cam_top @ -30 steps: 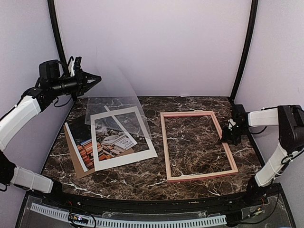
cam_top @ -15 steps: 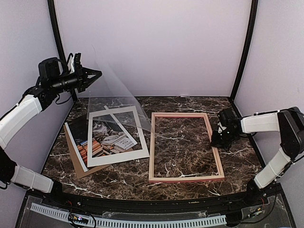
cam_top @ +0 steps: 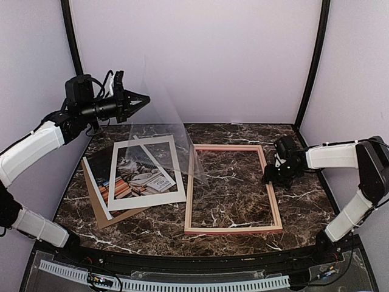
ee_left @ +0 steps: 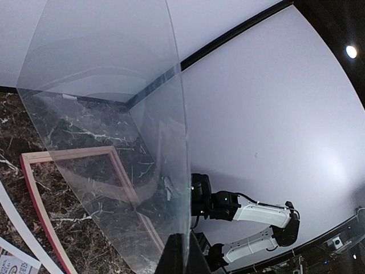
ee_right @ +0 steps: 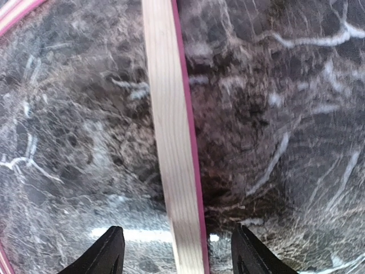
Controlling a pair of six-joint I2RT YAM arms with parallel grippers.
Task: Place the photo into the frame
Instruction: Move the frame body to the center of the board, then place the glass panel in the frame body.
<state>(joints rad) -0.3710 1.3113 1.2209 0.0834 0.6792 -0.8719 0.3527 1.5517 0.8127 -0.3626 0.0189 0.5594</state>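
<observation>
Insertion not begun: photo lies left on worktop under white mat, frame alongside, empty; left gripper clamped on raised clear sheet, right gripper spread astride frame's right rail.

The table has a dark brown marble-look top with white veins. It is smooth and glossy enough to throw back a patch of light in the right wrist view. The frame is wood, with bare pale grain on its upward face and pink painted sides, both matt. The clear sheet is see-through and shiny, with pale reflections. The mat is matt white card, the photo printed paper, and the backing board dull brown cardboard.
</observation>
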